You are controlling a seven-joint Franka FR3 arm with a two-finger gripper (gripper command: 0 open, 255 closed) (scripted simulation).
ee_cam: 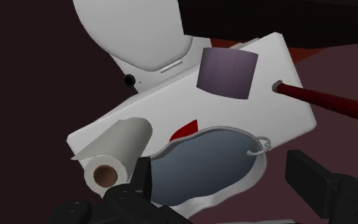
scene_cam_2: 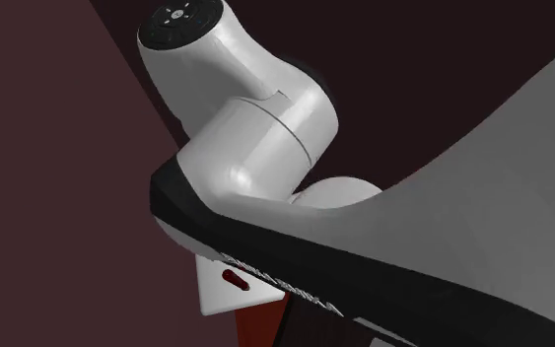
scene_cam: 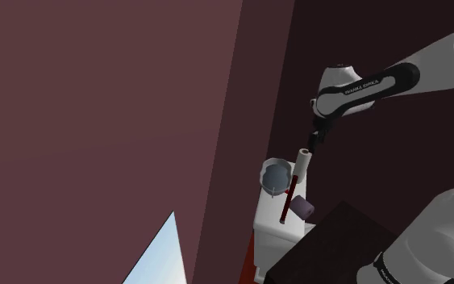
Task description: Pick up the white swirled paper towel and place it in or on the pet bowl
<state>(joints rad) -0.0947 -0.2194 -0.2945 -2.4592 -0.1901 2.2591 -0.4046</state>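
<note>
Tool [ee_cam: 222, 173] wide open, empty; paper towel roll [ee_cam: 115, 151] beside it; pet bowl [ee_cam: 203, 162] beneath.

The one thing I can read is white lettering on the black band [scene_cam: 368, 88] of the robot's arm [scene_cam: 431, 58]. In the shoulder view it looks like "FRANKA EMIKA", though the letters are tiny. The second exterior view has a line of white lettering [scene_cam_2: 277, 282] along the same kind of black band, seen too steeply to make out. Nothing else carries any legible writing, label or number.
</note>
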